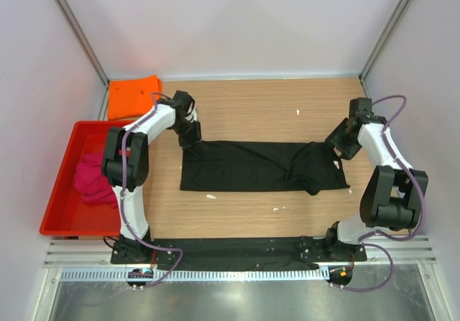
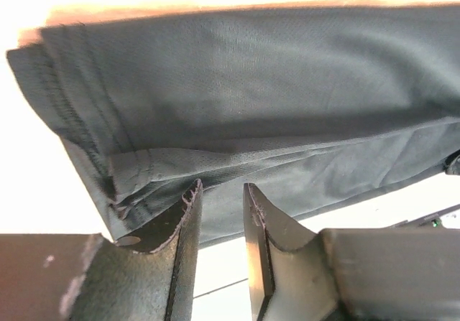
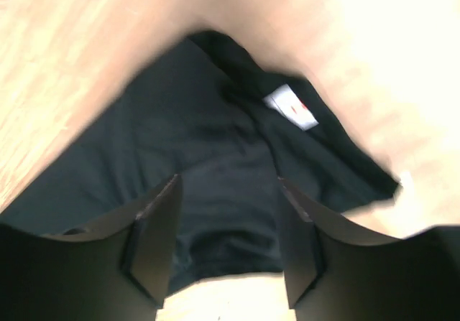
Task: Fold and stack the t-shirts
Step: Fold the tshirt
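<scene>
A black t-shirt [image 1: 244, 166] lies in a long flat strip across the middle of the wooden table, bunched at its right end, where a small white tag [image 1: 337, 164] shows. My left gripper [image 1: 190, 136] hangs at the strip's far left corner. In the left wrist view its jaws [image 2: 221, 186] stand a little apart with nothing between them, just short of the hemmed cloth [image 2: 251, 84]. My right gripper [image 1: 338, 146] hovers open over the right end, its jaws [image 3: 228, 181] wide above the black cloth [image 3: 201, 141] and the tag [image 3: 291, 108]. An orange t-shirt [image 1: 133, 96] lies folded at the back left.
A red tray [image 1: 61, 192] at the left edge holds a crumpled magenta t-shirt [image 1: 92, 179]. Small white scraps [image 1: 298, 111] dot the wood. White walls enclose the table on three sides.
</scene>
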Robot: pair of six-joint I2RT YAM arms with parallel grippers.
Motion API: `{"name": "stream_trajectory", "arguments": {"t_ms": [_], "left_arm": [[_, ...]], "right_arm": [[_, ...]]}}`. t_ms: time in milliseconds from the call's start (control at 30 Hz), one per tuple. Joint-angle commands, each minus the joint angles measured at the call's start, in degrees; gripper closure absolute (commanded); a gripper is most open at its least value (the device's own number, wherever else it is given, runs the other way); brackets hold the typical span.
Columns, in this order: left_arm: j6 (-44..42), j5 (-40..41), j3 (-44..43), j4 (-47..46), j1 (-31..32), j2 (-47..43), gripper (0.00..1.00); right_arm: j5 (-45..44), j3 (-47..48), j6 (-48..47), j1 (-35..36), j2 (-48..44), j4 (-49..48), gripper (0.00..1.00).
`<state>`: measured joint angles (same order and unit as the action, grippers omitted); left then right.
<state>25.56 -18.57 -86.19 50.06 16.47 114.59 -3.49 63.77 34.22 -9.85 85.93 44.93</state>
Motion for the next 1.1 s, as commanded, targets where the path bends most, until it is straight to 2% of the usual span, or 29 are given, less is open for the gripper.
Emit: {"name": "stream_trajectory", "arguments": {"t_ms": [0,67,167,500,633,800,933,1067], "left_arm": [[-1.0,2.5,-4.1,2.1,-1.0,-1.8,0.69],[-0.3,2.5,-4.6,2.1,-1.9,-2.2,0.68],[0.4,1.8,-4.9,2.0,-3.5,-2.3,0.66],[1.4,0.0,-3.5,1.4,-4.3,-1.6,0.67],[0.7,3.0,-5.4,3.1,-4.6,-1.2,0.68],[0.9,9.1,-7.4,4.9,-5.5,-0.5,0.63],[1.2,11.2,-9.3,4.8,-7.0,0.8,0.63],[1.6,10.0,-11.5,5.4,-7.9,4.5,0.74]], "right_arm": [[5.0,3.2,-9.7,-1.4,3.2,-8.4,0.43],[6.0,3.6,-11.0,-2.1,4.7,-10.4,0.49],[8.1,4.0,-12.0,-2.6,6.8,-11.8,0.54],[11.6,4.4,-11.8,-2.7,10.3,-13.5,0.53],[11.2,6.2,-10.3,-2.6,12.2,-13.2,0.65],[10.1,9.1,-9.6,-2.7,14.7,-10.3,0.62],[11.0,8.7,-9.5,-2.7,14.7,-10.4,0.61],[11.5,8.8,-9.9,-2.7,15.2,-10.3,0.62]]}}
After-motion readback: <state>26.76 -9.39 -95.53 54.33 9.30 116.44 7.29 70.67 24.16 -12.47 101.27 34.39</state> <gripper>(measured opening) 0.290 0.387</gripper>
